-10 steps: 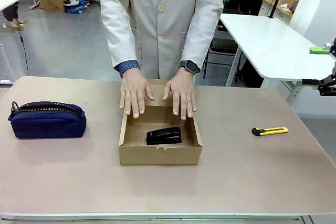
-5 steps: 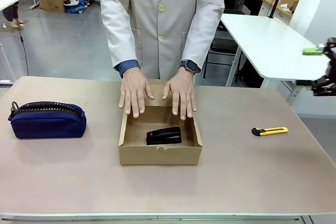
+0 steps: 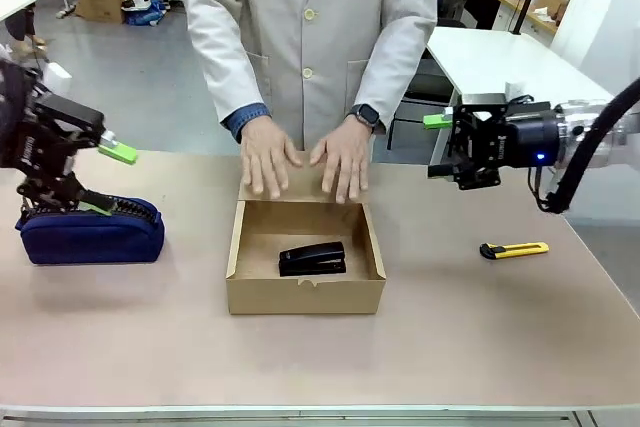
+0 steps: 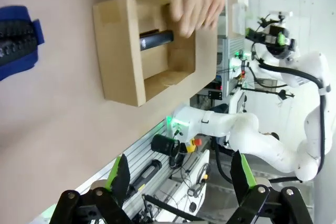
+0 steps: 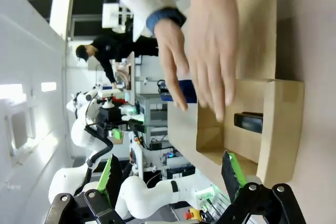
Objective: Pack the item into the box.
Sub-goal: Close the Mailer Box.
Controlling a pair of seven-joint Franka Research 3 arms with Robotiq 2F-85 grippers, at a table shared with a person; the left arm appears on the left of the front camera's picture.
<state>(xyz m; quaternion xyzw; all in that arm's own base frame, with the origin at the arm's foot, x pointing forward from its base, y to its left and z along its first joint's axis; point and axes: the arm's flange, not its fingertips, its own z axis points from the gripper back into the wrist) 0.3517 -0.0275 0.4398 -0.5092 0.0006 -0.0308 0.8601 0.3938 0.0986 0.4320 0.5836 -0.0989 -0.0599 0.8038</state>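
The box stands open at the table's middle, and the item, a black stapler, lies inside on its floor. A person's hands rest on the lid flap at the far side. My left gripper hovers open above the pouch at the far left. To the right of the box, above the table, my right gripper hangs open and points toward it. The left wrist view shows the box, the stapler and open fingers. In the right wrist view I see the box, the stapler and open fingers.
A navy zippered pouch lies at the left under my left gripper. On the right sits a yellow utility knife. The person stands close behind the box. Bare table stretches along the near side.
Both arms have swung in: the left arm appeared over the pouch, and the right gripper moved left toward the box. The person's hands slid back from the box's far wall onto the flap.
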